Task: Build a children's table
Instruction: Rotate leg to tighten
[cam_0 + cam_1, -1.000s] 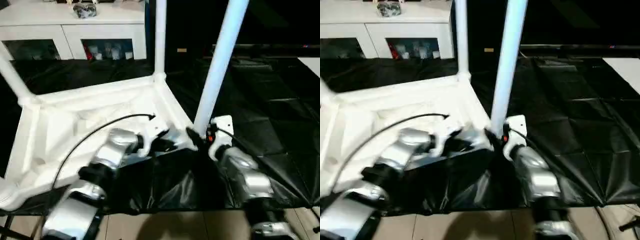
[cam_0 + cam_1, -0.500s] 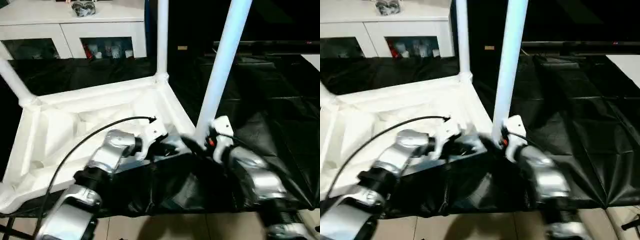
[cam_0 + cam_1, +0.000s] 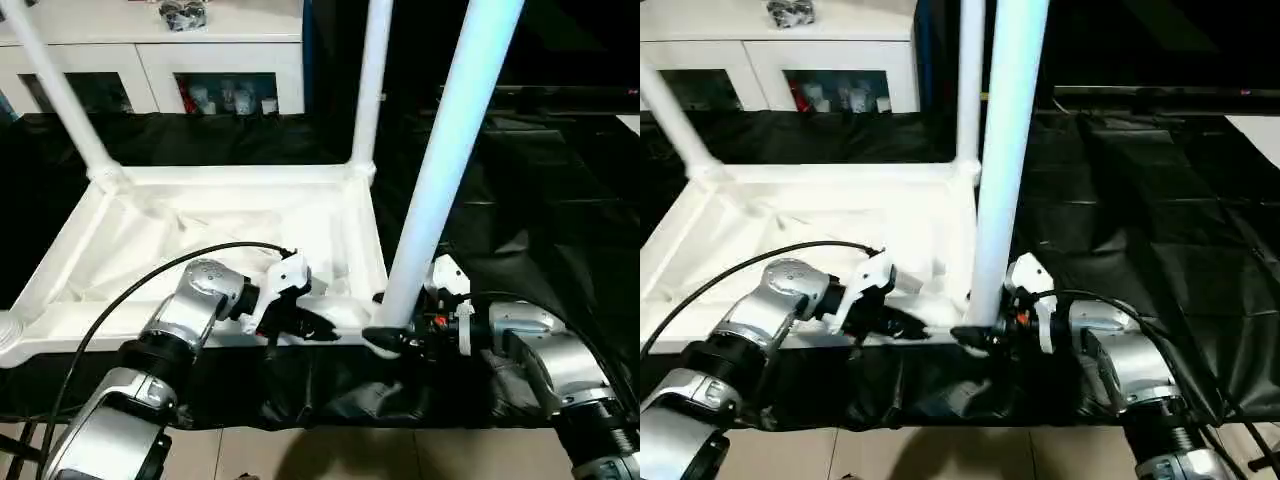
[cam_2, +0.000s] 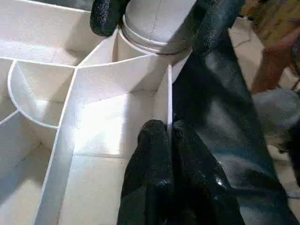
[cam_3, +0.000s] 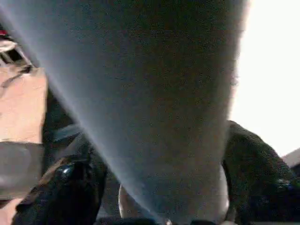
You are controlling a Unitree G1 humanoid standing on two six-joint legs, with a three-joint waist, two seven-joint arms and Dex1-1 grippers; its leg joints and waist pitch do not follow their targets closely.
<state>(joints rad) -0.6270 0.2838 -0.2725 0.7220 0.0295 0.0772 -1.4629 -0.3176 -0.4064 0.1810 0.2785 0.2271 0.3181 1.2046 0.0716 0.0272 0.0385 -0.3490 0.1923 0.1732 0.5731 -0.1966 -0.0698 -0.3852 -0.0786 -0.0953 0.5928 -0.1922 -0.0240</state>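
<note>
White plastic dominates the head view: the tabletop (image 3: 200,225) lies underside-up on a black sheet (image 3: 540,190), with legs standing in its corner sockets. The near leg (image 3: 440,180) rises from the corner closest to the robot. The left pincer (image 3: 315,322) meets the tabletop's near rim; the right pincer (image 3: 385,338) sits at the near leg's base. A white cabinet (image 3: 160,60) stands behind.

Left wrist view — the left pincer's fingers (image 4: 159,173) are pressed together on the thin rim wall (image 4: 167,101) of the ribbed underside.

Right wrist view — the leg (image 5: 154,103) runs between the right pincer's fingers (image 5: 70,192), one on either side, clasping its base.
</note>
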